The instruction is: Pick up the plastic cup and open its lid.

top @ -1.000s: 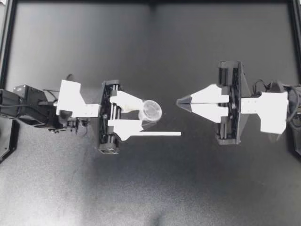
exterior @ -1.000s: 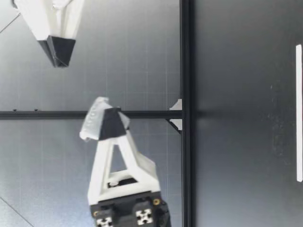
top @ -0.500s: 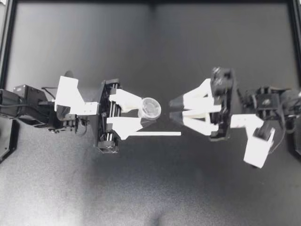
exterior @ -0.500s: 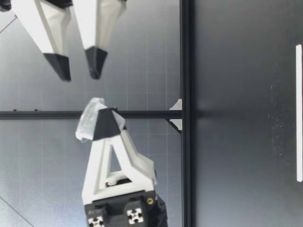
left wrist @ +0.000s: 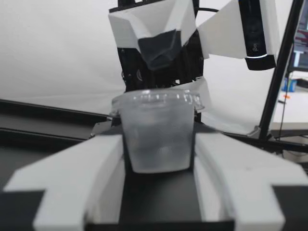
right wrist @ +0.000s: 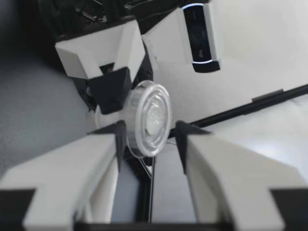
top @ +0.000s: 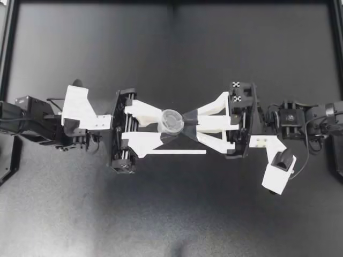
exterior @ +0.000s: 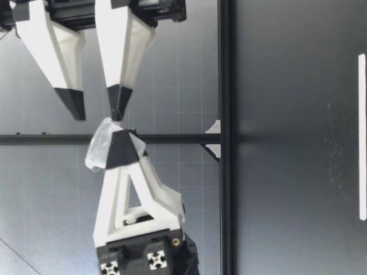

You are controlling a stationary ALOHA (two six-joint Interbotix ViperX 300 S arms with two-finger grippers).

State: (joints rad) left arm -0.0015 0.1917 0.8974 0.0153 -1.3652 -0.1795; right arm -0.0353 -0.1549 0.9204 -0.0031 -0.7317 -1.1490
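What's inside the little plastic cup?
The cup looks empty: nothing shows through its cloudy wall. Its lid covers the top, so something tiny or clear could be hidden.

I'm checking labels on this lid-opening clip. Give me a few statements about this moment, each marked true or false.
1. The left gripper is shut on the clear plastic cup. True.
2. The cup stands on the black table. False: it is held in the air, clear of the surface.
3. The cup's clear round lid is off. False: it sits on the cup's rim.
4. The right gripper is open, its fingers at the lid. True.
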